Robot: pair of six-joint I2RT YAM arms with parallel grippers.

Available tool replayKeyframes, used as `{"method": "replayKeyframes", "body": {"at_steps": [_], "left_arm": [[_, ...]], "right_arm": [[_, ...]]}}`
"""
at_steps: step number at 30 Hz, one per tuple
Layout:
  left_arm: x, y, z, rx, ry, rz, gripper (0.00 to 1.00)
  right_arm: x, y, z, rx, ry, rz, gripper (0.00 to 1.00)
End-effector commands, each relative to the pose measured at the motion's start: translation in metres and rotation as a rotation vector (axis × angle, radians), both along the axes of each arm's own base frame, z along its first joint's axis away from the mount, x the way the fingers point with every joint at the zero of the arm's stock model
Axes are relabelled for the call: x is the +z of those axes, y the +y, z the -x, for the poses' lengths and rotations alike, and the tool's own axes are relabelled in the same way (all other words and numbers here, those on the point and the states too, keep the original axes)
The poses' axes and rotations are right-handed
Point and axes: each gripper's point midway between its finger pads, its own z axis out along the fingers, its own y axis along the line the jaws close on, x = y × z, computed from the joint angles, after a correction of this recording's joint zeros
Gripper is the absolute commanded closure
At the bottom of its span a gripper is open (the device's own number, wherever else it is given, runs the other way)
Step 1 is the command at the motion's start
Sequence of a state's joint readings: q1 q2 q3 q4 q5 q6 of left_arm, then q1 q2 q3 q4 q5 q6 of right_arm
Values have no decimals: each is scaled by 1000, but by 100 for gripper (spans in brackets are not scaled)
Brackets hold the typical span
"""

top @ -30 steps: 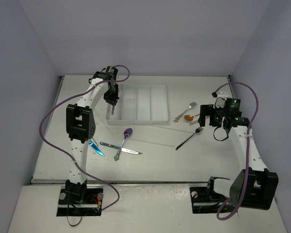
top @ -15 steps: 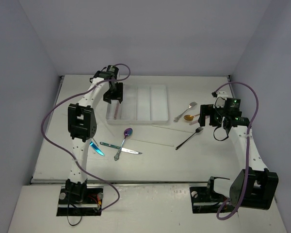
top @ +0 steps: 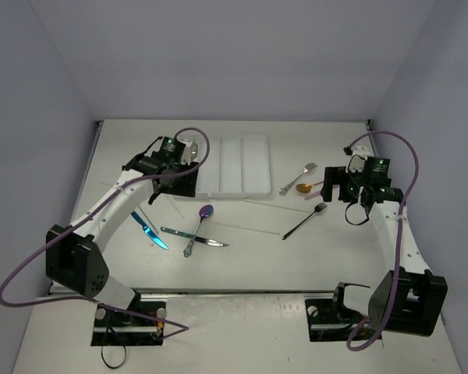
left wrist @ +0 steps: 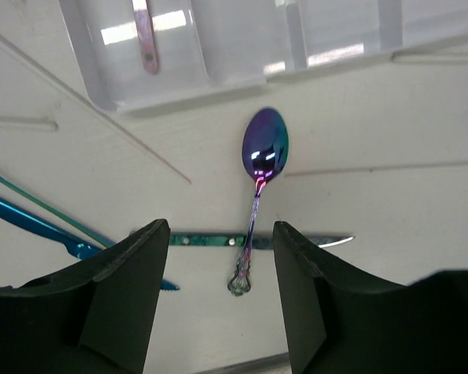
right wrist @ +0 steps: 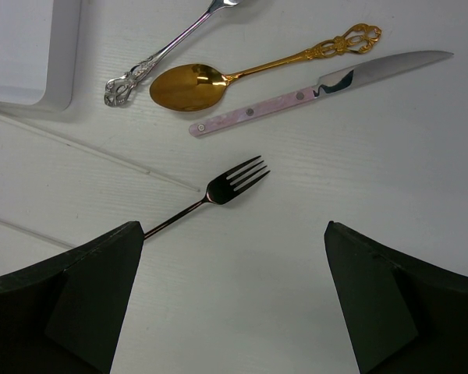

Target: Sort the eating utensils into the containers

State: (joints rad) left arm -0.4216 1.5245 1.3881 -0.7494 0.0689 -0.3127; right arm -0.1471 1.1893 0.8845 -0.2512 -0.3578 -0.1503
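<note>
Empty left gripper (left wrist: 218,232), fingers spread. Purple spoon (left wrist: 264,152) lies on the table between them, nearer the right finger. Its long axis runs fore-aft, bowl ahead beside white tray (left wrist: 179,92). Left arm is nearer. Right gripper (right wrist: 232,234) is spread, with black fork (right wrist: 235,179) ahead.

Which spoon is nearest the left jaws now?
The purple spoon, straight ahead of the left jaws beside the tray, its handle crossing a knife. The gold spoon and silver fork lie far off to the right.
</note>
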Motion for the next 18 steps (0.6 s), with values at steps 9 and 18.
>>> {"method": "replayKeyframes", "body": {"at_steps": [9, 18], "left_arm": [[-73, -42, 51, -144, 55, -10, 48], [-111, -54, 48, -158, 141, -66, 54]], "right_arm": [[23, -7, -13, -28, -75, -3, 0], [22, -10, -13, -37, -70, -6, 0]]}}
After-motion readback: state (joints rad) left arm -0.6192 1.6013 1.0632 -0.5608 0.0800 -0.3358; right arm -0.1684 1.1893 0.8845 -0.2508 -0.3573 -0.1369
